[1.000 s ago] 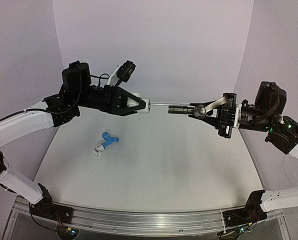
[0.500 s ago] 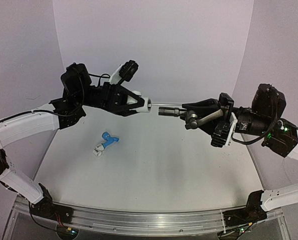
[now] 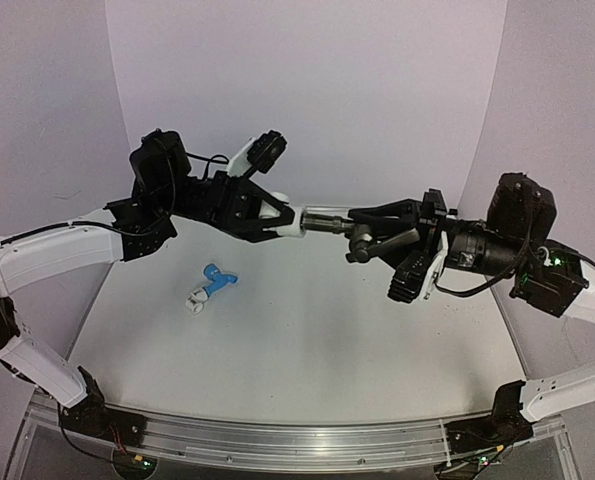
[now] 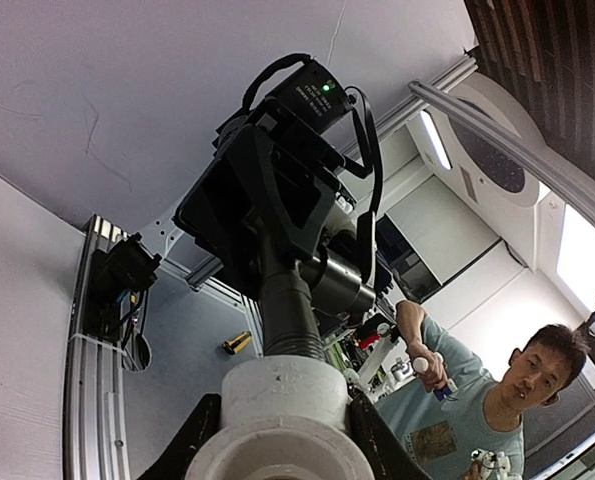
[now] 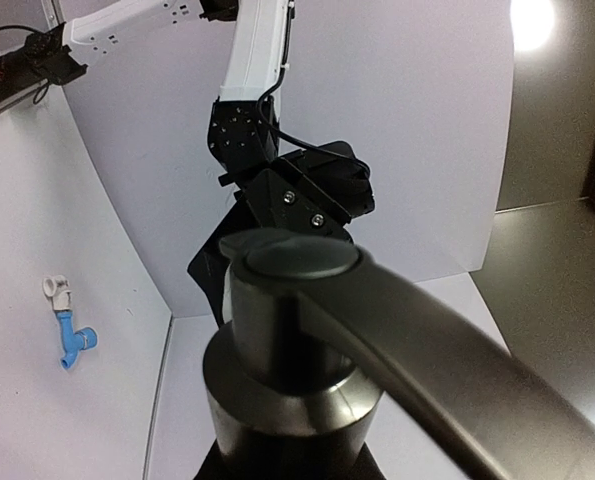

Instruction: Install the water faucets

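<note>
Joint between grey faucet [image 3: 332, 220] and white fitting [image 3: 290, 218] is indistinct.

The white table [image 3: 307, 350] has a blue tap [image 3: 218, 276] lying on its side, at about 9 o'clock from the table's middle. A white fitting [image 3: 195, 301] touches the tap's end, at the tap's 7 o'clock. A metal rail [image 3: 277, 432] runs along the table's 6 o'clock edge.

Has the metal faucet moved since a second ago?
Yes. The metal faucet shifted left, nearer the blue faucet lying on the table, reaching the white fitting.
</note>
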You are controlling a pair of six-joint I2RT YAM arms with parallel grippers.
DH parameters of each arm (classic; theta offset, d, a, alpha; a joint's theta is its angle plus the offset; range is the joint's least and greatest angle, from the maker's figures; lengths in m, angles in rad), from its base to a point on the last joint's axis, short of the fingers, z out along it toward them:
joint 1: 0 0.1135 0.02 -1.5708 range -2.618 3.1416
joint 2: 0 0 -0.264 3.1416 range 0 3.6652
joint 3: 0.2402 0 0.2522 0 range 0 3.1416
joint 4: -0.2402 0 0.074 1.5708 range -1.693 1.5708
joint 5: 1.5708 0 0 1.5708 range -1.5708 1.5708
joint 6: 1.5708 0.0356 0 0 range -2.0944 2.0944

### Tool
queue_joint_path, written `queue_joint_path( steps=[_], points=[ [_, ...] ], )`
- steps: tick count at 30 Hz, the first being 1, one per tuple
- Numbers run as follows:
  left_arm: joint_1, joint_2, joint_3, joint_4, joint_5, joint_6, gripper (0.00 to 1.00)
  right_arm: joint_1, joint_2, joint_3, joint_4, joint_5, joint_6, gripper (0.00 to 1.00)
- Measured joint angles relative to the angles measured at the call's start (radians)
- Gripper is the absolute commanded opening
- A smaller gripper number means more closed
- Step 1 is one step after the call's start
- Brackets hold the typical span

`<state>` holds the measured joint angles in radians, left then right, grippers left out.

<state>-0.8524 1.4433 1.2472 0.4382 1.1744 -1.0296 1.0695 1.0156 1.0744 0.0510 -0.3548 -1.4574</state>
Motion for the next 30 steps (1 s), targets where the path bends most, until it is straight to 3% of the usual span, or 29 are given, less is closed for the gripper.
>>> queue_joint_path(
  steps=[16, 30],
  points=[
    [-0.008, 0.0, 0.01, -0.107, 0.003, 0.07, 0.0, 0.031, 0.0, -0.016, -0.003, 0.053, -0.123, 0.0],
    [-0.01, 0.0, 0.008, -0.04, 0.011, 0.006, 0.0, 0.038, -0.008, -0.049, 0.051, 0.066, -0.195, 0.0]
  ],
)
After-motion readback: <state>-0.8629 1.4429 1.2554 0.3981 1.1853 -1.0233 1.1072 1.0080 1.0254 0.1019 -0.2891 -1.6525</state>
